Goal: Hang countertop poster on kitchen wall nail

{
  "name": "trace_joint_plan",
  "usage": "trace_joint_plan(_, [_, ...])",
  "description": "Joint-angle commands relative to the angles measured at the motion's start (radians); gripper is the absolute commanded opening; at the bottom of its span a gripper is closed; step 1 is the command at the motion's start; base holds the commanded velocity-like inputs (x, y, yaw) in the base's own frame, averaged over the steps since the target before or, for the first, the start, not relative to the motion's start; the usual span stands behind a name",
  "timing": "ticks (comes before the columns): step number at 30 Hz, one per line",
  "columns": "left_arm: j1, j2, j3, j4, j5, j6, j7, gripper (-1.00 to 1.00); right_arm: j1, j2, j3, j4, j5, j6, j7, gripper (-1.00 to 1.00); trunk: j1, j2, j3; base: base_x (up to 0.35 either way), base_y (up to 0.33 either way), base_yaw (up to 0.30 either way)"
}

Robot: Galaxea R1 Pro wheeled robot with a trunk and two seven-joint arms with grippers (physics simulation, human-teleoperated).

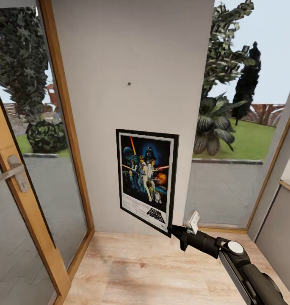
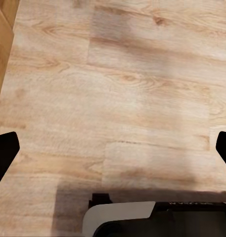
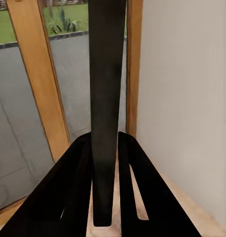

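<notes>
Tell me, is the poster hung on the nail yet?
Not hung. The poster sits well below the nail, gripped at its lower corner by the right end effector, its edge between the fingers.

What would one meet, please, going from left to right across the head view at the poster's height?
Door handle → wooden door frame → poster → right gripper at its lower corner → garden plant behind the window.

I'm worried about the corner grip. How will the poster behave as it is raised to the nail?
The poster looks stiff: held by the right gripper at one lower corner, it stays flat. That off-centre hold may let it swing. It seems light, and the nail is tiny, so hooking could be fiddly.
</notes>
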Motion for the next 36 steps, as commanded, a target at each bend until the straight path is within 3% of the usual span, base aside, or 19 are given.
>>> trace_joint_plan(1, [0.001, 0.000, 0.003, -0.001, 0.007, 0.001, -0.006, 1.00, 0.000, -0.001, 0.001, 0.000, -0.013, 0.012, 0.003, -1.00, 0.001, -0.001, 0.000, 0.102, 0.000, 0.000])
trace_joint_plan(14, [0.001, 0.000, 0.002, -0.001, 0.007, 0.002, -0.006, 1.00, 0.000, -0.001, 0.001, 0.000, -0.015, 0.013, 0.004, -1.00, 0.001, -0.001, 0.000, 0.018, 0.000, 0.000])
trace_joint_plan(24, [0.001, 0.000, 0.002, -0.001, 0.007, 0.002, -0.006, 1.00, 0.000, -0.001, 0.001, 0.000, -0.014, 0.013, 0.005, -1.00, 0.001, -0.001, 0.000, 0.250, 0.000, 0.000])
trace_joint_plan(36, [0.001, 0.000, 0.003, -0.001, 0.007, 0.001, -0.006, 1.00, 0.000, -0.002, 0.001, 0.000, -0.014, 0.013, 0.006, -1.00, 0.001, -0.001, 0.000, 0.030, 0.000, 0.000])
